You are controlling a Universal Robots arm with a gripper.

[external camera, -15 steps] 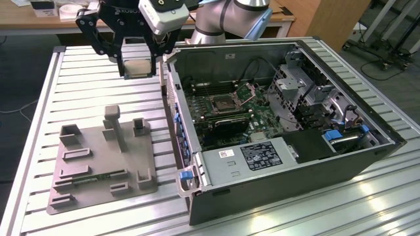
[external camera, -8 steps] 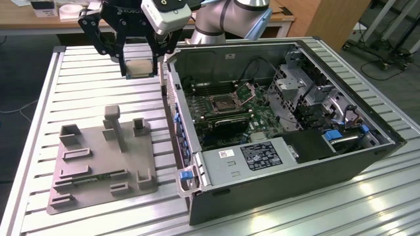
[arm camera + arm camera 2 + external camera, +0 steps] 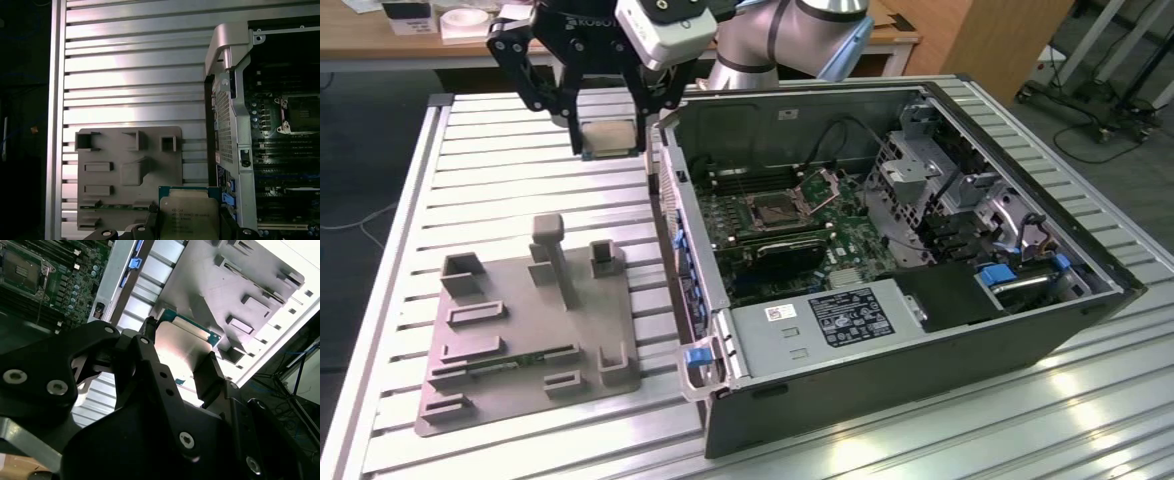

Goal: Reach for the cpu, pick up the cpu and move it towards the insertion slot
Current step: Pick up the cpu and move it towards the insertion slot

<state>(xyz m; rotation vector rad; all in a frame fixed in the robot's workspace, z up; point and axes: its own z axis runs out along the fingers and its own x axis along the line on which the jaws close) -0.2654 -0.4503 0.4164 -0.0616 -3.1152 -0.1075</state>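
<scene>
We see the black fingers (image 3: pixel 207 375) closed against two opposite edges of the cpu (image 3: pixel 182 347), so the gripper (image 3: pixel 606 125) holds the chip clear of the table, its silver plate and thin green rim plain in both wrist views. In the exterior view the cpu (image 3: pixel 611 138) hangs in the upper left of the frame, above the ribbed metal table (image 3: pixel 494 180) and just outside the open computer case (image 3: pixel 907 330). The insertion slot (image 3: pixel 781 205) lies inside that case, near the centre of the exterior frame on the green motherboard (image 3: pixel 834 240), with its hinged retention plate (image 3: pixel 834 180) standing open; the cpu is well apart from it, to the exterior view's left. In the first wrist view the cpu (image 3: pixel 190 217) sits at the bottom centre, over the edge of a grey fixture tray (image 3: pixel 130 175), while the slot (image 3: pixel 302 114) shows at the right edge. In the exterior view, the tray (image 3: pixel 534 330) lies in the lower left.
</scene>
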